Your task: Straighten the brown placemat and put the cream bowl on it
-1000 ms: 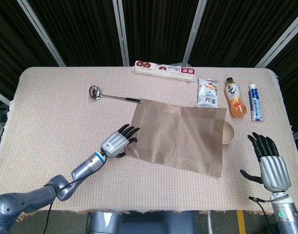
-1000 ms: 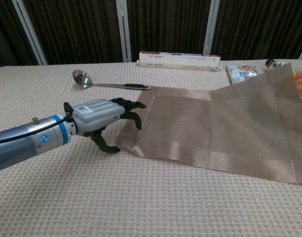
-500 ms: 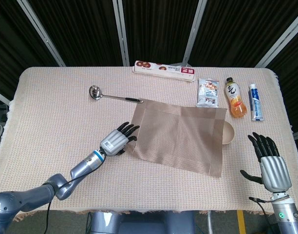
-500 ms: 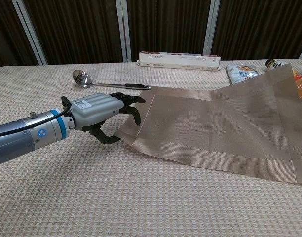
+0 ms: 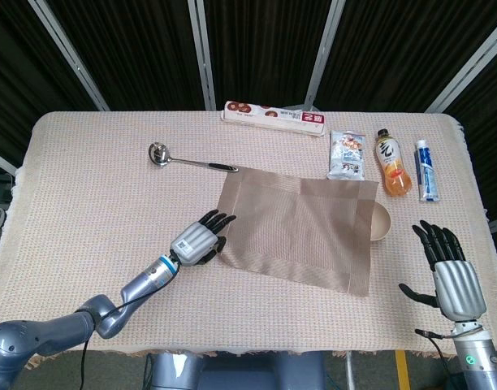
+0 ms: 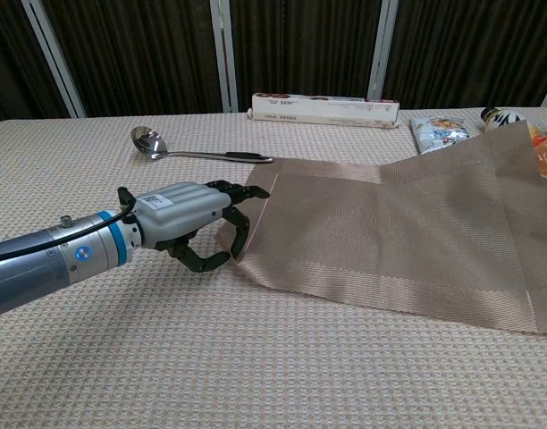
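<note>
The brown placemat (image 5: 301,227) lies skewed in the middle of the table, its far right side riding up over something in the chest view (image 6: 390,223). My left hand (image 5: 198,242) is at its near left corner, fingers curled over the edge and thumb under it (image 6: 189,223), pinching the mat. The cream bowl (image 5: 381,221) sits at the mat's right edge, half covered by it; the chest view does not show it. My right hand (image 5: 451,272) hovers near the table's front right corner, fingers spread, holding nothing, a short way from the bowl.
A metal ladle (image 5: 183,159) lies behind the mat's left corner. A long white box (image 5: 273,115) sits at the table's back edge. A snack packet (image 5: 347,154), an orange drink bottle (image 5: 392,165) and a toothpaste tube (image 5: 426,171) stand behind the bowl.
My left hand has closed its fingers around the mat's near left corner and shifted it slightly right, so the mat's left edge moved. The right hand stayed put.
</note>
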Action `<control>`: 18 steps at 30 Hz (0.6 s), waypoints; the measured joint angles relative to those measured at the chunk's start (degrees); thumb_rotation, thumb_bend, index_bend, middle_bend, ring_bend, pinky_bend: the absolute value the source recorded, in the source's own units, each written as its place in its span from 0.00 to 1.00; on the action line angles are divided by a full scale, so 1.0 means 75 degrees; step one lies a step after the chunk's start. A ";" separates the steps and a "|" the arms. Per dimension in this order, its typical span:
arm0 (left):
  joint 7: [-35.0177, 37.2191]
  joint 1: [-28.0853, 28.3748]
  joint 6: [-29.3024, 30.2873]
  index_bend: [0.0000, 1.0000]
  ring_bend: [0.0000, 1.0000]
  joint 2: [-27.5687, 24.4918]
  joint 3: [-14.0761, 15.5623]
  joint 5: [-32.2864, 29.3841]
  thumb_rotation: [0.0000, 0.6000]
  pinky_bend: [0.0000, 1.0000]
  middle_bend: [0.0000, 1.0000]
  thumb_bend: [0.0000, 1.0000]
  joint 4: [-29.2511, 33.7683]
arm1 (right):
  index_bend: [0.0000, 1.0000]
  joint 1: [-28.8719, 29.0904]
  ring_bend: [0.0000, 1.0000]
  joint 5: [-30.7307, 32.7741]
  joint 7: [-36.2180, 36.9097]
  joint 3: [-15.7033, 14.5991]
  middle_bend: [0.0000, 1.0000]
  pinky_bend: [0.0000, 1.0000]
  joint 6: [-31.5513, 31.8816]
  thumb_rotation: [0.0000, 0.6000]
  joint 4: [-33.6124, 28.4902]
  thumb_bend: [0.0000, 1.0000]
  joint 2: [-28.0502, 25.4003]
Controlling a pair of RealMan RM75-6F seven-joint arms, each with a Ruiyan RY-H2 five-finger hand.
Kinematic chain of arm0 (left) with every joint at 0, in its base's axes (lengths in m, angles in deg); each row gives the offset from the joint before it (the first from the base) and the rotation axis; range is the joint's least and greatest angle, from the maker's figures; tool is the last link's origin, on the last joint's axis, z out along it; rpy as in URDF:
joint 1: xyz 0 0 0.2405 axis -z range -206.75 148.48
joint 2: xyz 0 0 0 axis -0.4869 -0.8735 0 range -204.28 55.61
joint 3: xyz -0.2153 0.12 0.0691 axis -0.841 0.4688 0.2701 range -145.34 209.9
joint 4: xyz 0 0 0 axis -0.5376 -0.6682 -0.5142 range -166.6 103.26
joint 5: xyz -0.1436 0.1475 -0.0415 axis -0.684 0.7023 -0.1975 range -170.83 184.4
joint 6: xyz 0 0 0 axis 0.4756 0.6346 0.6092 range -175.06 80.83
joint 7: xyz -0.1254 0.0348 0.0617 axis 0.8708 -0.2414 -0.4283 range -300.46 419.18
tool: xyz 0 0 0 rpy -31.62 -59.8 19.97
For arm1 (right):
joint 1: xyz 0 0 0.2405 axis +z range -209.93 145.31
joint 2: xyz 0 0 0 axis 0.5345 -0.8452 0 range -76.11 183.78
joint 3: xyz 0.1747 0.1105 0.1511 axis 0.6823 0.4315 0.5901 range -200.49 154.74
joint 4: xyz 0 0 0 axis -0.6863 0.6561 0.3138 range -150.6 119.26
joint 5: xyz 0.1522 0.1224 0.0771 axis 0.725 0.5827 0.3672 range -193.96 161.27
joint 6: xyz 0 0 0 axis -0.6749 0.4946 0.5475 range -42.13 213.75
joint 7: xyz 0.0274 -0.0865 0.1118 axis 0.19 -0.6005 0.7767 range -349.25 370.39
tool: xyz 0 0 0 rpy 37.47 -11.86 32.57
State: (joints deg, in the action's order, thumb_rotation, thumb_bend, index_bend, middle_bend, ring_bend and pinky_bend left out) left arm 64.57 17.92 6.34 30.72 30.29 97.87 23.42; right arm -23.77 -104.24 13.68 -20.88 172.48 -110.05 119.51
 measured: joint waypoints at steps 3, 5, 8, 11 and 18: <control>-0.0037 -0.0041 0.0099 0.71 0.00 -0.0104 0.0051 0.0043 1.00 0.00 0.00 0.59 0.0168 | 0.00 -0.0019 0.00 -0.0078 0.0062 0.0023 0.00 0.00 0.0070 1.00 -0.0044 0.00 -0.0037; -0.0047 -0.0073 0.0172 0.71 0.00 -0.0203 0.0081 0.0070 1.00 0.00 0.00 0.60 0.0347 | 0.00 -0.0035 0.00 -0.0101 0.0098 0.0026 0.00 0.00 0.0085 1.00 -0.0065 0.00 -0.0055; -0.0076 -0.0142 0.0322 0.71 0.00 -0.0447 0.0154 0.0136 1.00 0.00 0.00 0.60 0.0759 | 0.00 -0.0054 0.00 -0.0136 0.0162 0.0030 0.00 0.00 0.0094 1.00 -0.0097 0.00 -0.0083; -0.0107 -0.0242 0.0473 0.72 0.00 -0.0768 0.0276 0.0216 1.00 0.00 0.00 0.60 0.1279 | 0.00 -0.0070 0.00 -0.0192 0.0172 0.0031 0.00 0.00 0.0117 1.00 -0.0112 0.00 -0.0097; -0.0208 -0.0483 0.0447 0.72 0.00 -0.1914 0.0736 0.0246 1.00 0.00 0.00 0.60 0.3208 | 0.00 -0.0117 0.00 -0.0333 0.0163 0.0024 0.00 0.00 0.0187 1.00 -0.0182 0.00 -0.0125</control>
State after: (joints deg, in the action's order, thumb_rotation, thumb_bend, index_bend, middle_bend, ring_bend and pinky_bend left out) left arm 63.01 14.30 9.69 16.36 35.81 99.71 47.48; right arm -24.65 -106.74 14.90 -20.70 173.88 -111.42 118.57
